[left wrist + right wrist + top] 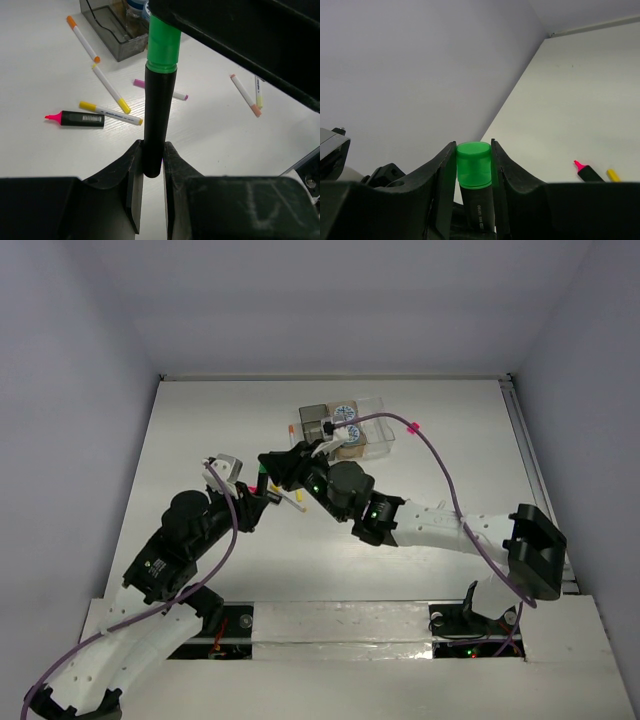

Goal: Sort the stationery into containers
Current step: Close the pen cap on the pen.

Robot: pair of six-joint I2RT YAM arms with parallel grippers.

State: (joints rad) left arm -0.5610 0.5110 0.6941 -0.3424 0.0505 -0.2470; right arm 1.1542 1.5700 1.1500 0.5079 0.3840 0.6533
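A black marker (159, 115) with a green cap (163, 42) hangs between both grippers above the table. My left gripper (152, 150) is shut on the bottom end of its black barrel. My right gripper (474, 160) is shut on the green cap (474, 165). In the top view the two grippers meet at mid-table, left gripper (258, 495) below right gripper (272, 464). The containers (372, 406) stand behind them, a blue-white tape roll (345, 410) inside. The smoky grey bin (112, 30) shows in the left wrist view.
Loose on the table lie an orange-capped pen (82, 42), two yellow-capped pens (110, 87) (110, 113), a black marker with a pink tip (77, 118), a magenta-capped pen (181, 96) and more pens (245, 94) to the right. My right arm (250, 40) looms overhead.
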